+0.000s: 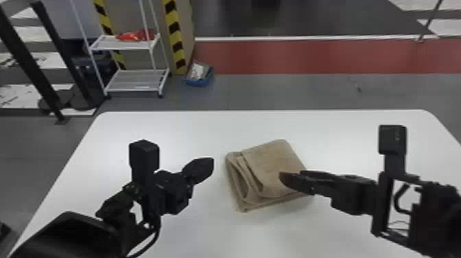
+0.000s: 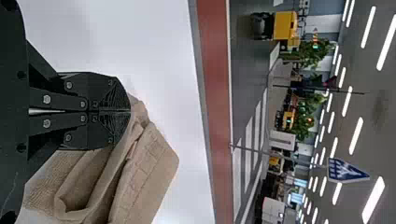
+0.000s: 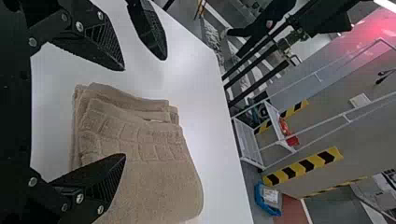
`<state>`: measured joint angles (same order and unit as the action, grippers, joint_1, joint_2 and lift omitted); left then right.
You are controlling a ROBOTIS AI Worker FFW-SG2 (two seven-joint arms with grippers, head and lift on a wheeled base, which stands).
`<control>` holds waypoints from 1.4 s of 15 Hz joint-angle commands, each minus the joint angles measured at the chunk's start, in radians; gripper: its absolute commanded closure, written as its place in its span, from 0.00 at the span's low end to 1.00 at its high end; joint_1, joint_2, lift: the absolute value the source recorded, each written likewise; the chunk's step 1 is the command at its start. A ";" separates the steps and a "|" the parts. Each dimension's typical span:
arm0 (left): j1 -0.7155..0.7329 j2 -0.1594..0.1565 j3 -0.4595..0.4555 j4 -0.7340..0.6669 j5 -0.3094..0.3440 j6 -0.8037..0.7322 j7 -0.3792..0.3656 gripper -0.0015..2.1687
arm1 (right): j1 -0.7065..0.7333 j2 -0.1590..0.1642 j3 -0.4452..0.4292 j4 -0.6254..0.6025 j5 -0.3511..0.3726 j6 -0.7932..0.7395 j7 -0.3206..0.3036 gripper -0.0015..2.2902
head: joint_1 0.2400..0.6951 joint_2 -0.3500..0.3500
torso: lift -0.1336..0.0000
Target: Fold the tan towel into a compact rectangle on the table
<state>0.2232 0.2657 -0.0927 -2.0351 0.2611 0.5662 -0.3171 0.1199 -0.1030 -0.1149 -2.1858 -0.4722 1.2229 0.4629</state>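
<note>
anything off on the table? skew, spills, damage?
Towel looks uneven: layers on its left side are staggered and gape, and it sits askew to the edges of the table. No spill or damage seen.

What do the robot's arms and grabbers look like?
The left arm and right arm are black, each with a boxy block on top. A black cable curves below the left. The black jaws taper, with fine ridges and silvery screws.
</note>
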 commanded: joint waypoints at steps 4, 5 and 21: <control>-0.137 0.012 0.034 0.274 0.033 -0.208 -0.244 0.62 | 0.273 0.000 -0.146 -0.097 -0.003 -0.208 0.026 0.70 | 1.00 0.47 | 0.07; -0.168 0.012 0.034 0.334 0.035 -0.242 -0.304 0.62 | 0.311 0.009 -0.183 -0.112 -0.019 -0.239 0.051 0.70 | 1.00 0.45 | 0.07; -0.441 -0.005 -0.180 0.697 -0.111 -0.349 -0.341 0.62 | 0.472 0.092 -0.341 -0.213 -0.056 -0.282 0.135 0.70 | 1.00 0.28 | 0.07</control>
<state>-0.2128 0.2624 -0.2541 -1.3378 0.1672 0.2183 -0.6749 0.5895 -0.0111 -0.4484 -2.4017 -0.5267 0.9436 0.5946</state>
